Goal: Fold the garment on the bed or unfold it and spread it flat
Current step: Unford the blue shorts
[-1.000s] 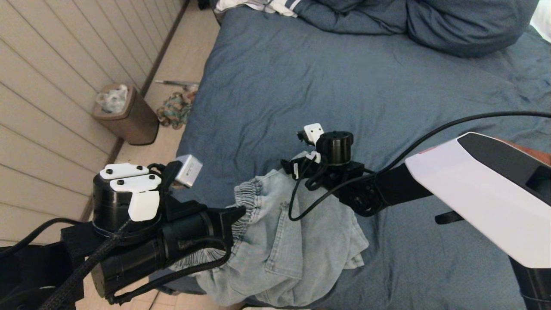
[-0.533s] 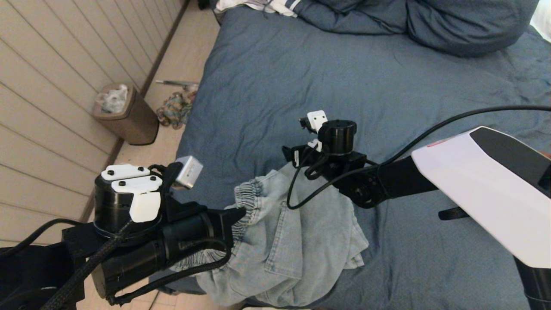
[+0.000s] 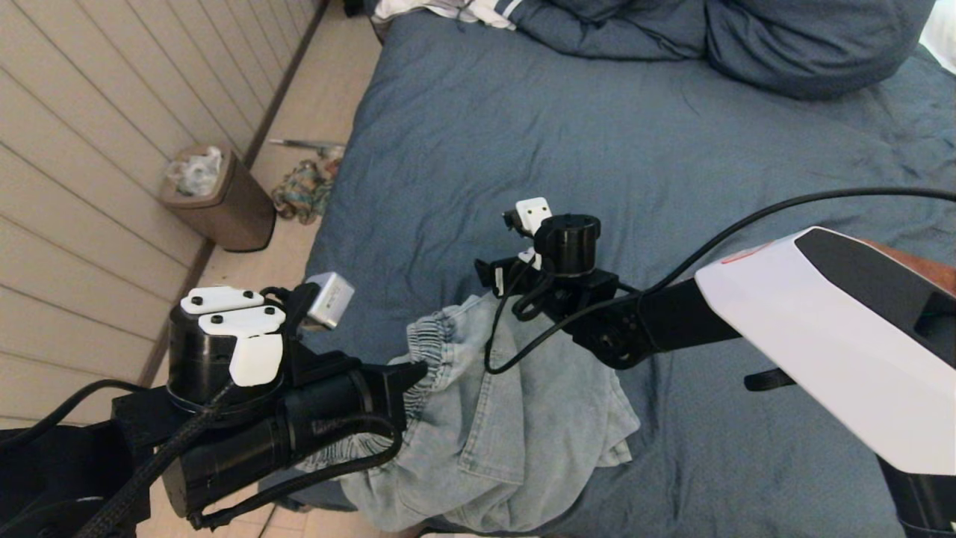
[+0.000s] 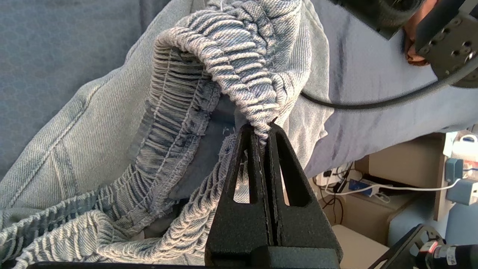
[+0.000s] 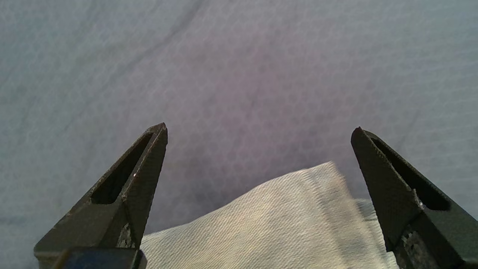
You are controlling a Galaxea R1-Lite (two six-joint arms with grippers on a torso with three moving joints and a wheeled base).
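- Since a second ago, the right gripper (image 5: 259,129) has drifted slightly toward 9 o'clock in the head view, its wrist now a touch closer to the garment's upper edge; the left arm has kept its place.
- Left gripper (image 4: 263,129) sits at about 7 o'clock in the head view, its jaws pressed together and pinching the gathered elastic waistband (image 4: 239,74) of the light-blue denim garment (image 3: 493,433).
- That garment lies crumpled at roughly 6 o'clock, on the near edge of the bed (image 3: 597,134), with part of it drooping over the edge toward the floor.
- Right gripper hovers near the centre of the head view, just beyond the garment's far edge; its jaws are spread wide and hold nothing, with a pale fold of denim (image 5: 283,216) below and between them and bare blue cover beyond.
- Blue pillows (image 3: 784,45) lie at 1 o'clock at the head of the bed.
- On the floor at 9 to 10 o'clock stand a brown waste bin (image 3: 224,202) by the panelled wall and, just beside it, a small heap of patterned cloth (image 3: 302,190).
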